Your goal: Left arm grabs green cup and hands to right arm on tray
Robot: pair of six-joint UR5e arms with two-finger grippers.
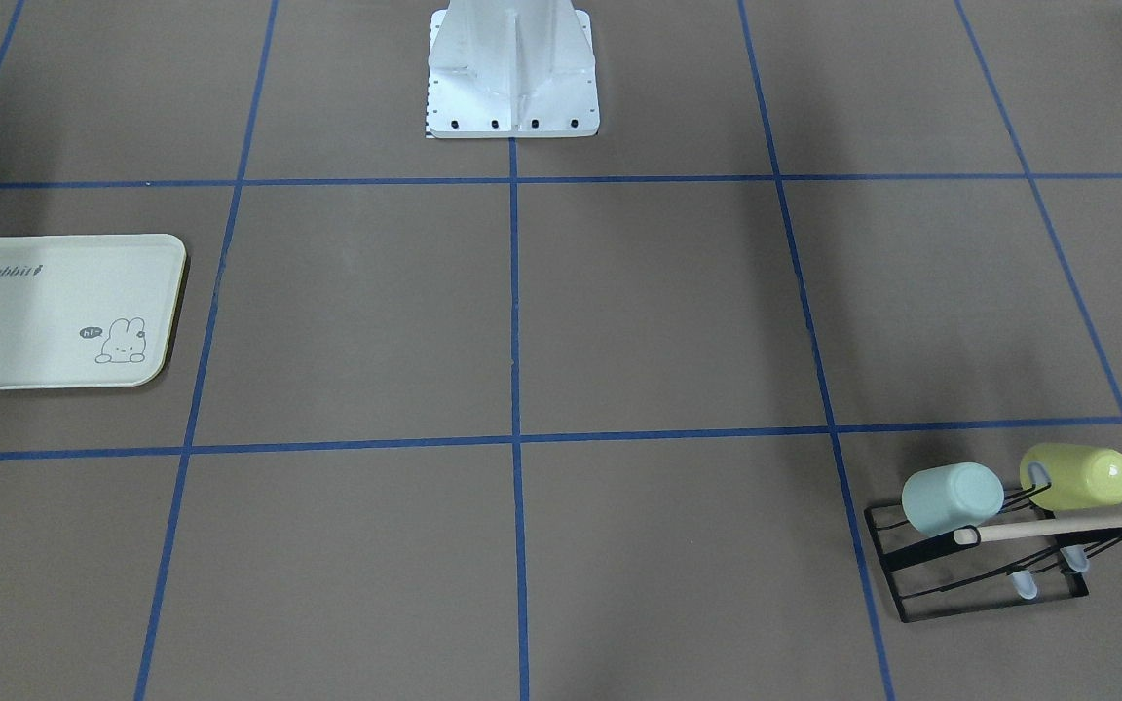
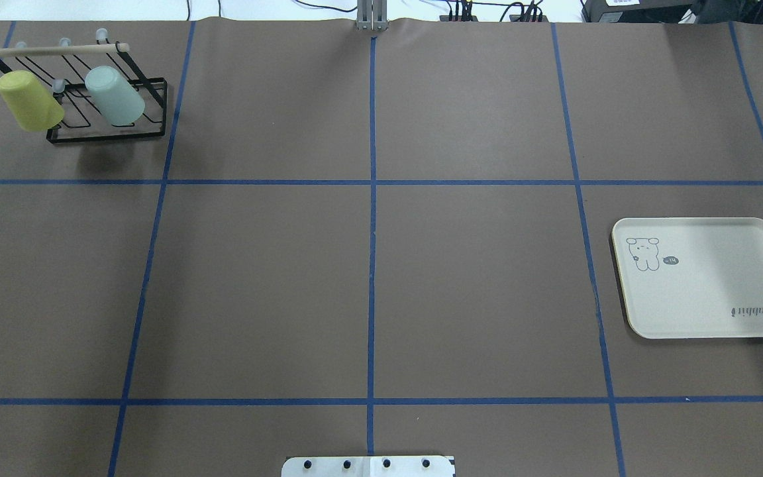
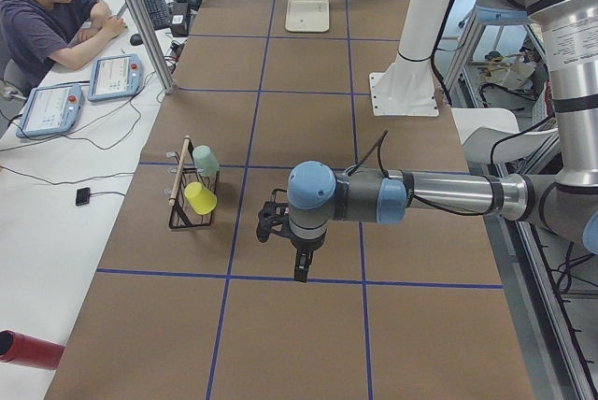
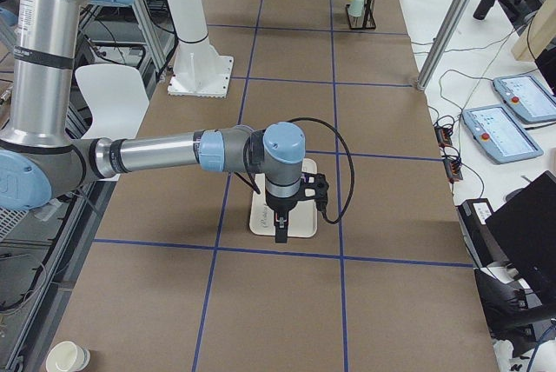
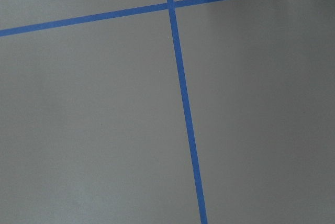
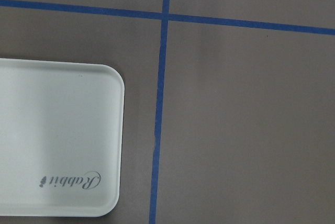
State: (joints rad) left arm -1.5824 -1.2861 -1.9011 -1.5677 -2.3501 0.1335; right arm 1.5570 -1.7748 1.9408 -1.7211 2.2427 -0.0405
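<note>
The green cup [image 2: 113, 96] sits tilted on a peg of the black rack [image 2: 106, 136], in the upper left corner of the overhead view. It is bottom up, with its mouth toward the rack's base. A yellow cup [image 2: 29, 101] hangs the same way just to its left, and the two do not touch. A wooden rod [image 2: 53, 50] runs across the top of the rack, above both cups.

The tray [image 2: 719, 285] lies flat on the brown tabletop [image 2: 474, 265] at the right edge of that view, a little below the middle and well apart from the rack. Its bunny drawing is at its upper left and the "Rabbit" script at its lower right. Blue tape lines cut the tabletop into squares.

In the left side view the left claw [image 3: 299, 275] hangs pointing down at the centre of the frame, to the right of the rack and clear of the cup. Its fingers are spread. The left wrist view takes in only tabletop and a crossing of tape.

In the right side view the right claw [image 4: 280, 235] points down and overlaps the tray at mid-frame. I cannot tell its state. The right wrist view catches the tray's corner with the script at lower left.

A man [image 3: 47, 17] sits at a desk in the upper left of the left side view.
</note>
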